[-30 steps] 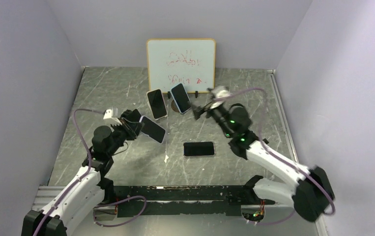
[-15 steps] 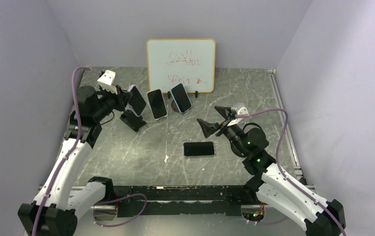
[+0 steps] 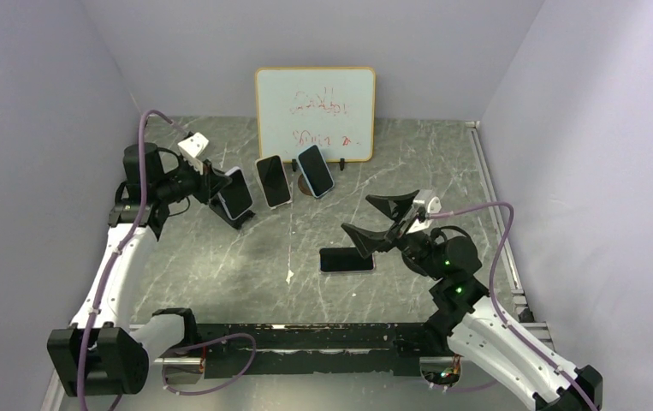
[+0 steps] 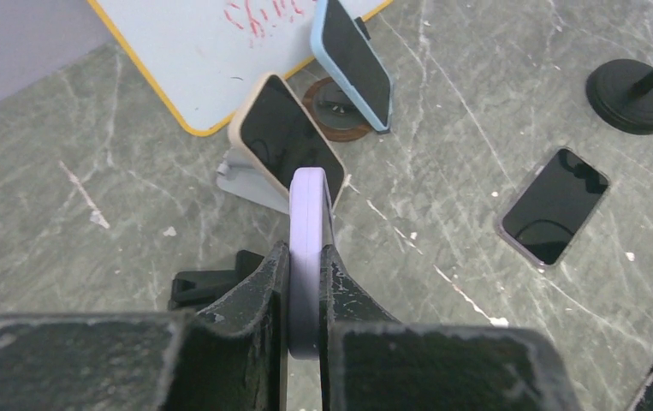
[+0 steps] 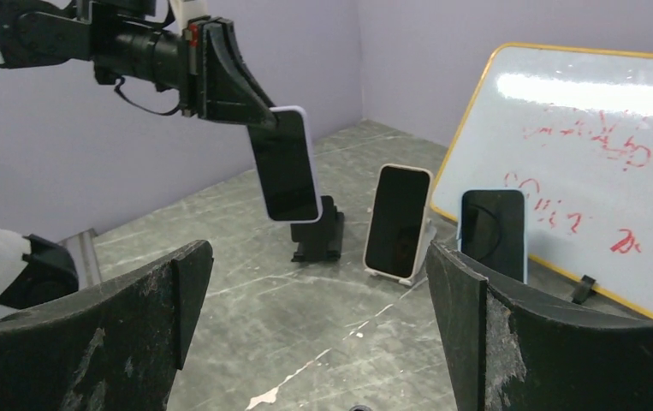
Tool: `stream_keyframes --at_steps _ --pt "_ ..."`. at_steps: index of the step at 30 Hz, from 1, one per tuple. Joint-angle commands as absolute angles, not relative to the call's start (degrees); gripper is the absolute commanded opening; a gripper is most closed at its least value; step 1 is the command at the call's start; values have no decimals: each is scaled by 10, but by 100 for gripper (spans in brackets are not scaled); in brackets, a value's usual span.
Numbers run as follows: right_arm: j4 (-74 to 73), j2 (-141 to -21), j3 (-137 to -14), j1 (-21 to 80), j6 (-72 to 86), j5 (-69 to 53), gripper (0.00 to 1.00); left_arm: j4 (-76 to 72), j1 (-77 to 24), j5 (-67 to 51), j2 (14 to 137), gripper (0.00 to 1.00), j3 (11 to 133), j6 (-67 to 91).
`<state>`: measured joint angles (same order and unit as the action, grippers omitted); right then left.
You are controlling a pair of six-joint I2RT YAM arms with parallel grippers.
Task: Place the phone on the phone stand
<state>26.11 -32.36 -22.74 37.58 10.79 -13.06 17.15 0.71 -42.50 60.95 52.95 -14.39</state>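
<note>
My left gripper (image 3: 211, 187) is shut on a lavender-cased phone (image 3: 235, 193) and holds it upright just above a small black phone stand (image 3: 234, 214). In the left wrist view the phone's edge (image 4: 308, 248) is pinched between the fingers, with the black stand (image 4: 207, 282) below left. The right wrist view shows this phone (image 5: 286, 163) hanging over the stand (image 5: 323, 231). My right gripper (image 3: 379, 220) is open and empty, above a dark phone (image 3: 346, 259) lying flat on the table.
A beige-cased phone (image 3: 273, 181) and a blue-cased phone (image 3: 315, 170) lean on stands in front of a whiteboard (image 3: 315, 113) at the back. A round black base (image 4: 632, 83) stands on the marble table.
My left gripper has lifted the lavender phone over the black stand. My right gripper has drawn back and risen slightly over the flat dark phone.
</note>
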Motion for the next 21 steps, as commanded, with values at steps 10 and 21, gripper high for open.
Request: stream_keyframes --at_steps 10,21 --pt "285 -296 -210 378 135 -172 100 -14 79 -514 688 5 490 -116" --pt "293 -288 -201 378 134 -173 100 -15 84 -523 757 5 488 -136"
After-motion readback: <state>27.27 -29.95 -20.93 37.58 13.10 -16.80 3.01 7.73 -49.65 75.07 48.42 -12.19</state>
